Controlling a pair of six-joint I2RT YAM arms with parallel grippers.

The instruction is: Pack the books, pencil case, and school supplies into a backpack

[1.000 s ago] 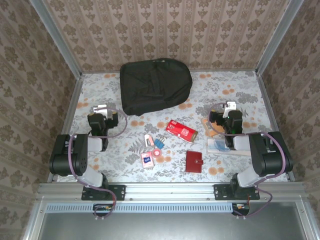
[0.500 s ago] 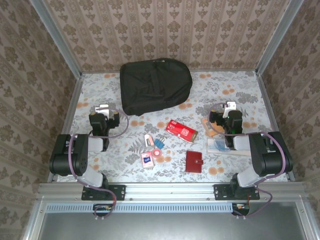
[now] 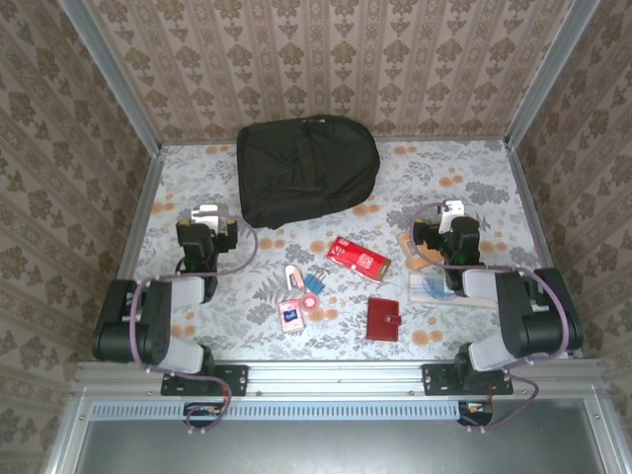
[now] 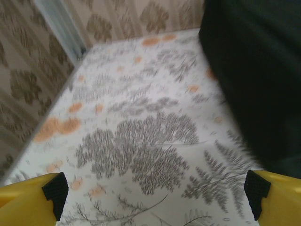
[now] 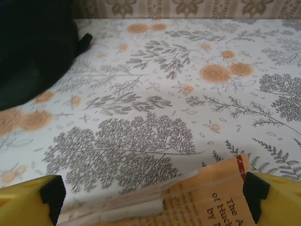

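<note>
1. Right below the right gripper (image 5: 154,195) lies the orange book (image 5: 211,193), partly between its wide-open, empty jaws.
2. The backpack (image 3: 306,168) sits by the back wall, ahead and left of that gripper, with bare table (image 3: 444,168) between.
3. The left gripper (image 4: 155,194), also wide open and empty, is nearer the backpack, which is just to its right.
4. The school supplies (image 3: 301,291) lie in the middle, between both arms.

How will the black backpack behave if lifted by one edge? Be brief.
The black backpack likely sags and folds: it lies slumped flat, with creased soft fabric. Lying that flat, it looks empty, so probably light for its size. Rolling or tipping seems unlikely.
</note>
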